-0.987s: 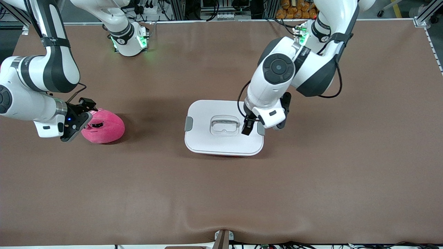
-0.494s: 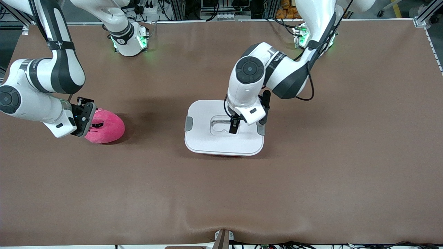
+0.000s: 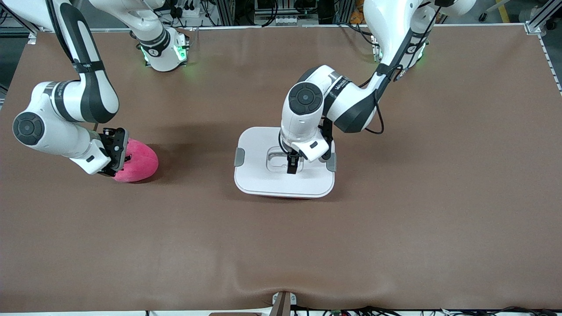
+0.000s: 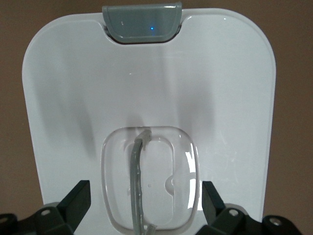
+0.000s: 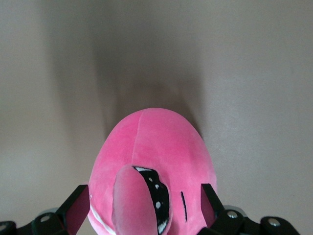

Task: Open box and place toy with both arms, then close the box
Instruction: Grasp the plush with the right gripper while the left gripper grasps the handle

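The box [image 3: 284, 161] sits in the middle of the bench [image 3: 395, 219] with its white lid [image 4: 146, 88] still on. Only a thin line of its red body peeks out under the lid's edge. Two grey clips [image 3: 239, 156] sit on the lid's two short ends.

The left gripper [image 3: 290, 166] is right above the clear handle [image 4: 139, 186] in the dip in the middle of the lid. Its jaws are spread wide, one on each side of the handle. It looks ready to drop down and pinch the handle, so it can lift the lid off.

The pink plush toy [image 3: 138, 162] lies on the bench toward the right arm's end, well apart from the box. The right gripper [image 3: 115, 169] is down over it, with spread jaws on both sides of its soft body, holding nothing yet. I think it waits there so it can squeeze the toy and carry it once the box is open.
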Robot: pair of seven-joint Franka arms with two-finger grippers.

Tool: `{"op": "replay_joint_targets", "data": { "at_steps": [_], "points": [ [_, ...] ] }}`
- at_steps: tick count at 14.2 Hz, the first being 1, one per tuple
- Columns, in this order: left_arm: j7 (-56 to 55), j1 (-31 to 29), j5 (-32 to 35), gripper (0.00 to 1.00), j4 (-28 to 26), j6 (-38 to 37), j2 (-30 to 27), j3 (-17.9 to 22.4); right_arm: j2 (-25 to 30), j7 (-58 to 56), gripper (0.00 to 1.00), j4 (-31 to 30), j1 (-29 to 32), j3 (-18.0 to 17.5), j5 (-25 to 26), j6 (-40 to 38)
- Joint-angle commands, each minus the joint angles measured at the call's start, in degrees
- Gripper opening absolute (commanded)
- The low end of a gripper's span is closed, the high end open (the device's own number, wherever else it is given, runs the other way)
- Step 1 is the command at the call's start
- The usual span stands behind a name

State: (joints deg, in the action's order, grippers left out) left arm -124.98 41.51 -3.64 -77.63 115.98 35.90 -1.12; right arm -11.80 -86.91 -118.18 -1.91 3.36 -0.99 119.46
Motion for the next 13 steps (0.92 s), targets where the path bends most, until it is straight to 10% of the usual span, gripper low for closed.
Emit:
{"op": "replay_joint_targets", "data": {
  "at_steps": [1, 2, 3, 4, 13],
  "points": [
    [-2.54, 1.28, 0.92, 1.0, 1.43, 0.65, 1.18, 0.6, -0.24, -1.24, 1.0, -0.3, 0.77, -0.46, 0.99, 0.68],
    [-2.63, 1.64, 1.01, 1.0, 1.43, 1.35, 1.27, 0.6, -0.24, -1.41, 0.96, -0.3, 0.77, -0.46, 0.99, 0.68],
    [-2.72, 2.25, 0.92, 1.0, 1.34, 1.53, 1.19, 0.6, -0.24, -1.5, 0.38, -0.3, 0.77, -0.46, 0.99, 0.68],
    [-3.24, 2.43, 0.92, 1.0, 1.34, 1.53, 1.19, 0.6, -0.24, -1.5, 0.0, -0.3, 0.86, -0.46, 0.99, 0.68],
    [-5.36, 2.43, 1.27, 0.88, 0.64, 2.15, 1.8, 0.68, -0.06, -0.8, 0.0, 0.49, 0.95, -0.37, 0.99, 0.77]
  ]
}}
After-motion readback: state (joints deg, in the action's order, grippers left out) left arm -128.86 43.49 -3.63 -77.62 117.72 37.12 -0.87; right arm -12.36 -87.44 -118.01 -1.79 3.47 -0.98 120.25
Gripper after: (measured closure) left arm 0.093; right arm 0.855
